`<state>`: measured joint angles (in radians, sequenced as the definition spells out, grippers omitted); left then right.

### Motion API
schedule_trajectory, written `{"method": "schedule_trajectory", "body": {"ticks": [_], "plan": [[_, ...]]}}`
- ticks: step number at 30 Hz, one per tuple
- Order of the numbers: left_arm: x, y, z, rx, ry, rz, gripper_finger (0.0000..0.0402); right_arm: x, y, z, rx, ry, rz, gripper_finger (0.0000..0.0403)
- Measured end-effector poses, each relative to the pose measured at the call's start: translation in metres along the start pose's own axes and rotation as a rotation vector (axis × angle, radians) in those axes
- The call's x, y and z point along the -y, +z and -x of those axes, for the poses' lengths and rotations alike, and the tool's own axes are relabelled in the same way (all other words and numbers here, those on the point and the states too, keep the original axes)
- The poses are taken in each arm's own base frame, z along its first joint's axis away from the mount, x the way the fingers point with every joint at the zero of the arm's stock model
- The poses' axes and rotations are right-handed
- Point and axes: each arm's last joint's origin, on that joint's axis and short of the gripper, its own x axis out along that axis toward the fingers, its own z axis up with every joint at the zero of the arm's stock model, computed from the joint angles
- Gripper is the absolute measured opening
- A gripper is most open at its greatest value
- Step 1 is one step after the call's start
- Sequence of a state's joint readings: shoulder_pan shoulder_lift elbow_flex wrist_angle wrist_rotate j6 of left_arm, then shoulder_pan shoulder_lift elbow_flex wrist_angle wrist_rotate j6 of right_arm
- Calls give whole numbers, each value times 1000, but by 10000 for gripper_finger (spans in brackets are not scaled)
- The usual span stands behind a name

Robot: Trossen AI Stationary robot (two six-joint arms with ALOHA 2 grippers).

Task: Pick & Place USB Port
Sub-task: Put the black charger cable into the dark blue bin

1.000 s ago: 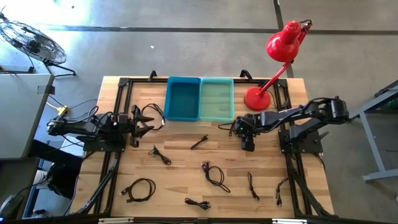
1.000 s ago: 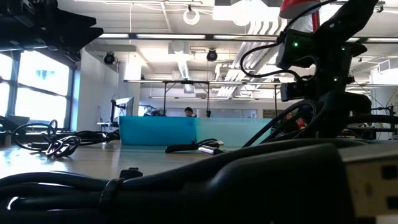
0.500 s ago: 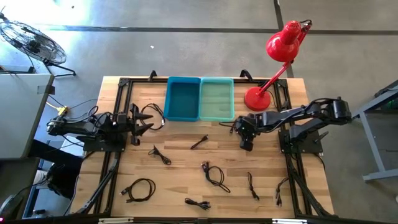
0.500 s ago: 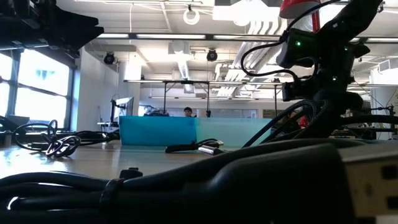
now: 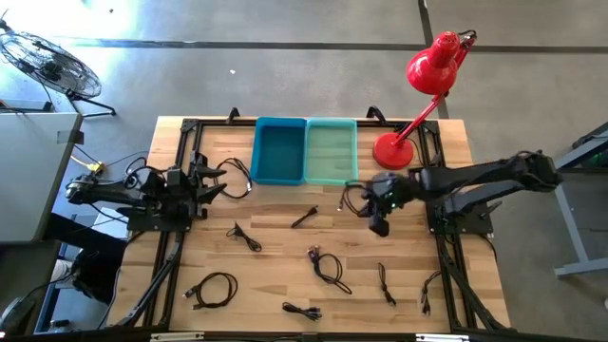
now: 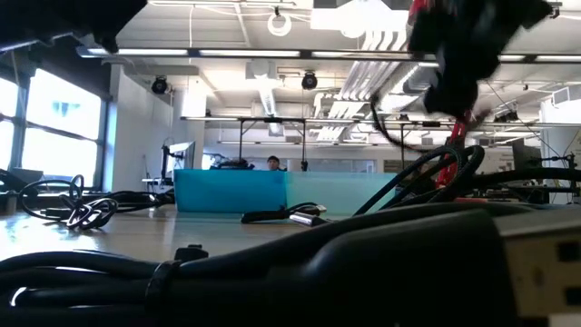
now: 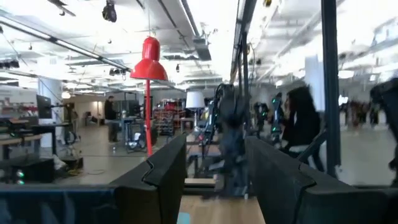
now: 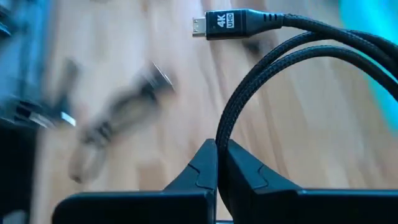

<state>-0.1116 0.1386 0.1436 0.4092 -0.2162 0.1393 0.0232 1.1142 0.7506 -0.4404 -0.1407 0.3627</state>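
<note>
My right gripper is shut on a black braided cable with a plug marked "4K UHD". It hovers above the table's right middle, near the red lamp's base. The cable's loop hangs beside it; in the low view it dangles under the blurred gripper. My left gripper stands open at the table's left side, pointing across the table with nothing between its fingers. A blue bin and a teal bin stand side by side at the far middle. My right gripper pinches the cable at a bend in its braided cord, between its two fingertips. The fingers slant down from the table's right side. The cord loops out from the fingers and the plug end is lifted clear of the wood.
Several other black cables lie on the wood: one at the middle, others nearer the front. A red desk lamp stands at the far right. One cable coil lies by my left gripper.
My right gripper has risen from the table and tipped toward level, carrying the black cable, which now hangs clear of the wood. My left gripper has risen a little and tipped upward.
</note>
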Motion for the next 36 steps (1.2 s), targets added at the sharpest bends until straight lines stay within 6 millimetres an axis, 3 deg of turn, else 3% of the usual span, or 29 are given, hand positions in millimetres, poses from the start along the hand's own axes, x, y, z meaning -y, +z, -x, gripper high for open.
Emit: {"method": "schedule_trajectory", "body": {"ticks": [8,13,18,22,29,36], "plan": [[7,57,-63,-201,-75,-319,165,-40,81,70,371,220,201,3],[15,89,-117,-381,-175,-471,165,-62,116,94,471,348,290,3],[23,114,-167,-452,-258,-546,165,-80,135,89,453,441,344,3],[28,129,-195,-505,-308,-530,165,-97,145,82,437,515,424,3],[35,138,-222,-576,-397,-440,165,-121,159,80,445,612,514,3],[40,133,-231,-571,-464,-401,165,-123,162,66,403,625,512,3]]}}
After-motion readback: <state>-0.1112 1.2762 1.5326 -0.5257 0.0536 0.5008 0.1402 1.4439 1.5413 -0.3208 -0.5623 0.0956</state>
